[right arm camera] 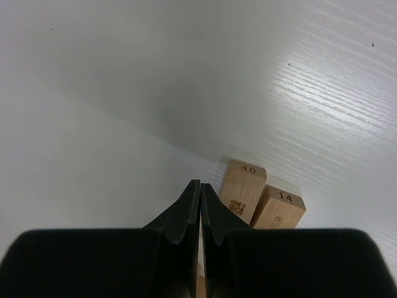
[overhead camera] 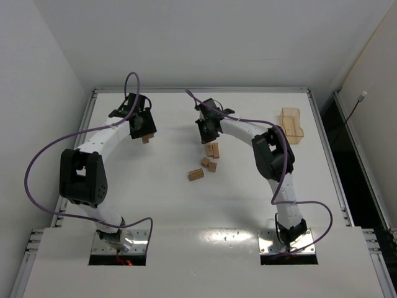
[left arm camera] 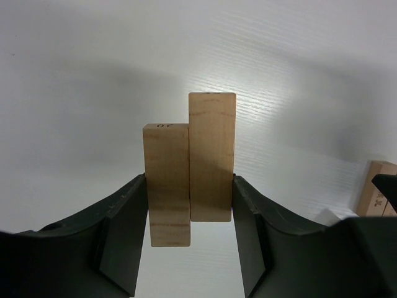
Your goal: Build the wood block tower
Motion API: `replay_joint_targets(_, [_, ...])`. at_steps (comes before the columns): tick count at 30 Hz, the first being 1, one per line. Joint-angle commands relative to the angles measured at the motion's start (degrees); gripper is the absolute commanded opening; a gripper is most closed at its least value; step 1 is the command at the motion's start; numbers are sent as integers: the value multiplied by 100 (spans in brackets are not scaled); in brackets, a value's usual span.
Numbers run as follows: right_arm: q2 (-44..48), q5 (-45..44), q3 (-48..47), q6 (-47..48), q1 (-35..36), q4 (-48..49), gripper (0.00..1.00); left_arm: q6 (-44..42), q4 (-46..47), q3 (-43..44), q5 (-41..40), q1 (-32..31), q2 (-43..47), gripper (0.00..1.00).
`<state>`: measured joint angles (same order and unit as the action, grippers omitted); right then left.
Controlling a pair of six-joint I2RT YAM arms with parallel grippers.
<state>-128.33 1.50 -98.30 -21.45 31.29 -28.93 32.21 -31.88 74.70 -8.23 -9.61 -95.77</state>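
White table (overhead camera: 161, 205), white walls around. At far left, the left gripper (left arm camera: 189, 186) stands part open, clamped on two pale wood blocks (left arm camera: 212, 155) side by side, ends uneven, the left one stamped 30. Loose blocks (overhead camera: 196, 174) lie scattered mid-table. The right gripper (right arm camera: 200, 208) is closed tight, gripping nothing visible, just beside block 40 (right arm camera: 243, 189) and block 14 (right arm camera: 279, 211).
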Motion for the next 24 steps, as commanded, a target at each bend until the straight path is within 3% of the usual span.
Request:
replay_joint_targets(1, [-78,-1,-216,-166,-26,98,0,110,191,10,67,55,164,0])
replay_joint_targets(24, [-131,-176,-58,-219,-26,45,0,110,191,63,225,55,58,0])
